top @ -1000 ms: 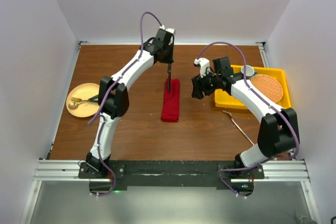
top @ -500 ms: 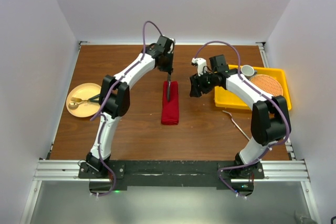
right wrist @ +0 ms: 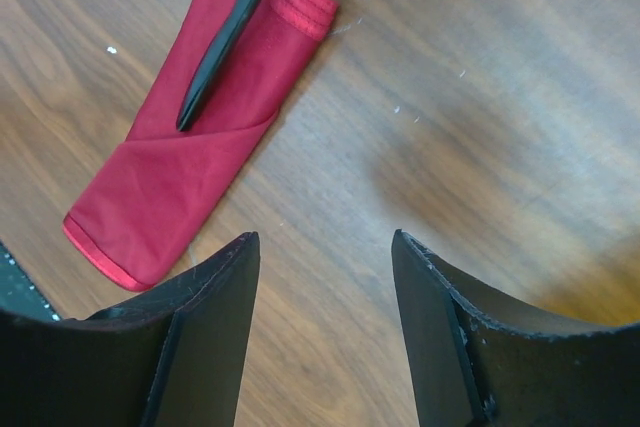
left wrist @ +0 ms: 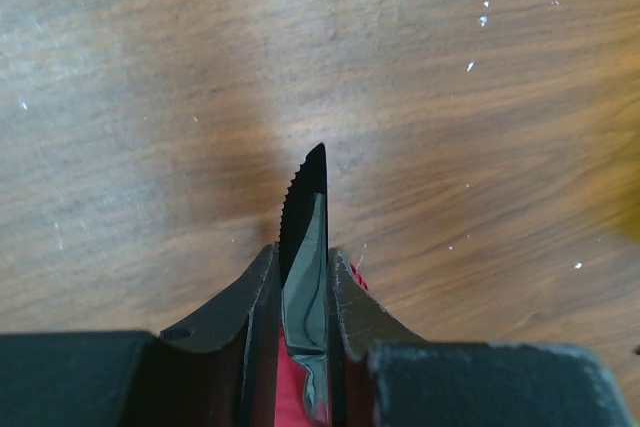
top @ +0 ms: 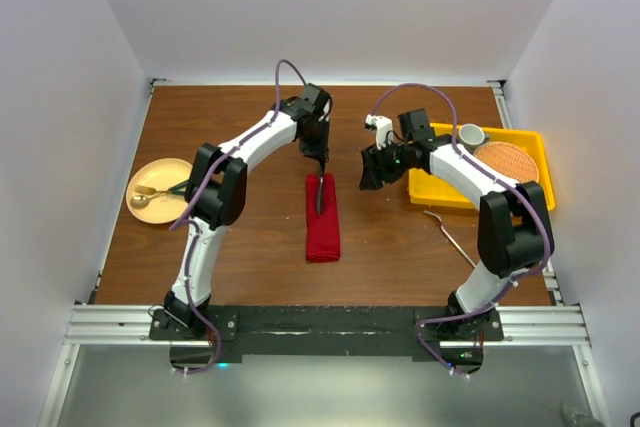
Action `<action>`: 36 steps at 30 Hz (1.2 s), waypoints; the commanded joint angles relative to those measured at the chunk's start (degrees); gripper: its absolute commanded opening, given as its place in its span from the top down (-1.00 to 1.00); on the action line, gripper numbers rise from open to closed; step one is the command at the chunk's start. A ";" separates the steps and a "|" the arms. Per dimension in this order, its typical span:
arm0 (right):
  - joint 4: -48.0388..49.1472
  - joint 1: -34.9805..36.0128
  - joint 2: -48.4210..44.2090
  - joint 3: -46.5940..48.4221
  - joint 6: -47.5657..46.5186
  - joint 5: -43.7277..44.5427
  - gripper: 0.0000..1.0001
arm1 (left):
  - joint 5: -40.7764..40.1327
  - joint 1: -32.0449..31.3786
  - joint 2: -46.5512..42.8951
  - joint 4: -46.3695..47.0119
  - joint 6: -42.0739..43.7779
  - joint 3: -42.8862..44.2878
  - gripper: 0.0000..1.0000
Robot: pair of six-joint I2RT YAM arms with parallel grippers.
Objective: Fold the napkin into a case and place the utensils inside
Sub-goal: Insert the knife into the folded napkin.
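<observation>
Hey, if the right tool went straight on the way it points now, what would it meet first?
Most likely the bare wooden table. The open right tool aims at wood, and the red case lies off to the side of that line, though depth is unclear.

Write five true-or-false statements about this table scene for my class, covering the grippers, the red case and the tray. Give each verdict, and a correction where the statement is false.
1. The left gripper is shut on a knife. True.
2. The right gripper holds a fork. False: its jaws stand open with nothing between them.
3. The red case lies in the yellow tray. False: it lies on the wooden table, between the two arms.
4. A round orange mat sits in the yellow tray. True.
5. A slim silver utensil lies on the table, on the near side of the tray. True.
</observation>
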 commanded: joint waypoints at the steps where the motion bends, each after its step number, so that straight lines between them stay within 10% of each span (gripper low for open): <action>1: 1.34 -0.23 -1.74 -2.30 2.54 -3.46 -0.15 | 0.98 -0.30 -4.66 0.34 -2.02 0.34 1.00; 10: 10.90 1.17 -13.15 -14.59 -0.09 -7.15 -0.01 | 2.56 -0.30 -5.10 -1.24 -5.18 -0.19 1.00; 19: 20.66 13.37 -28.01 -31.56 -21.72 -9.80 0.31 | 2.56 -0.92 -5.28 -1.77 -7.73 -3.52 1.00; 36: 11.53 35.45 -28.20 -30.25 -48.70 -6.01 0.53 | 2.74 -1.97 -6.68 -1.95 -9.23 -5.99 1.00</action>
